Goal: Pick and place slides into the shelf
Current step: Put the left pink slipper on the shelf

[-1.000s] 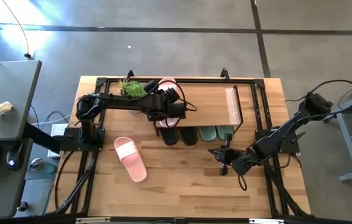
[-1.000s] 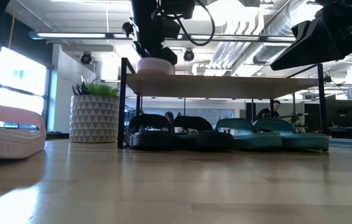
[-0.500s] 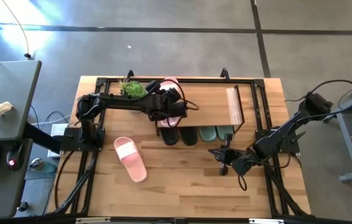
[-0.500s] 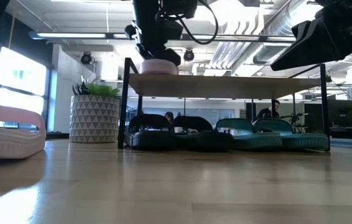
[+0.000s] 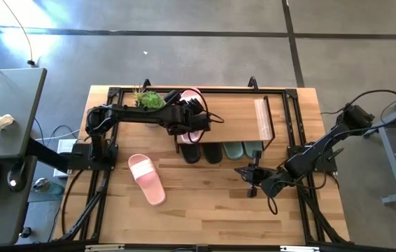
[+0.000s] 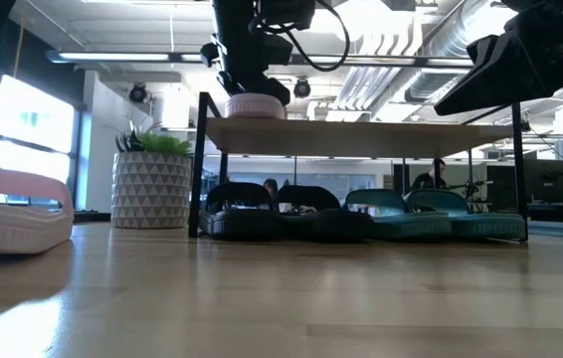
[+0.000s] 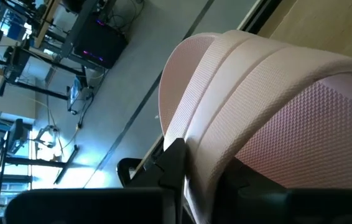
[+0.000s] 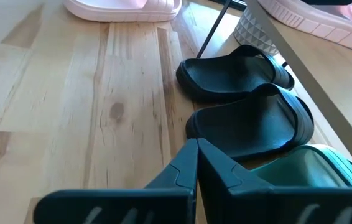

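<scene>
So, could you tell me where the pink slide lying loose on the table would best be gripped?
Probably across its wide strap, coming from above: the pink slide lies sole-down and alone on the table, with the strap arching up at its toe end, the end nearer the shelf.

1. The shelf (image 5: 233, 115) stands at the counter's (image 5: 205, 203) 12 o'clock side.
2. Four slides (image 5: 213, 151) lie in a row beneath it.
3. One slide (image 5: 191, 94) rests on the shelf's 9 o'clock end.
4. Another slide (image 5: 146, 179) lies on the counter at 8 o'clock of the shelf.
</scene>
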Robot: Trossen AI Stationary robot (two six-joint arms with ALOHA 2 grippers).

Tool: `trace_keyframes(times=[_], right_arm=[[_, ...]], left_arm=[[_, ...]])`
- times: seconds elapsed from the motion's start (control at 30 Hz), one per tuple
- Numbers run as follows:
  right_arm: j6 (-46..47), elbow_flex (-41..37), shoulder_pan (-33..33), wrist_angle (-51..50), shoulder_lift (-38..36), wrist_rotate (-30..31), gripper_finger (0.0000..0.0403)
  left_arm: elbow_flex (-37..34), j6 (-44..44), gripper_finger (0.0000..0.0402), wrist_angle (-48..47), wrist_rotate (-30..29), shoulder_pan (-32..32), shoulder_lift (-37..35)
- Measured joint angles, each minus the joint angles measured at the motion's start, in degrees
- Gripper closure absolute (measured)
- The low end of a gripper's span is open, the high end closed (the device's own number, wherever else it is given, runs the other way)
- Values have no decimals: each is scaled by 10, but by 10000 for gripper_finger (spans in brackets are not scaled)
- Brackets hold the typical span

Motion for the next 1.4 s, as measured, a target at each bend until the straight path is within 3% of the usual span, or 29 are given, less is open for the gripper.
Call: trace_keyframes(times=[0.6, 1.4], right_arm=[[10, 0, 0, 0, 0, -11, 403], [9, 0, 0, -2, 0, -11, 403]], left_arm=[[45, 3, 273, -44, 51, -1, 0], [46, -18, 222, -63, 62, -19, -21]])
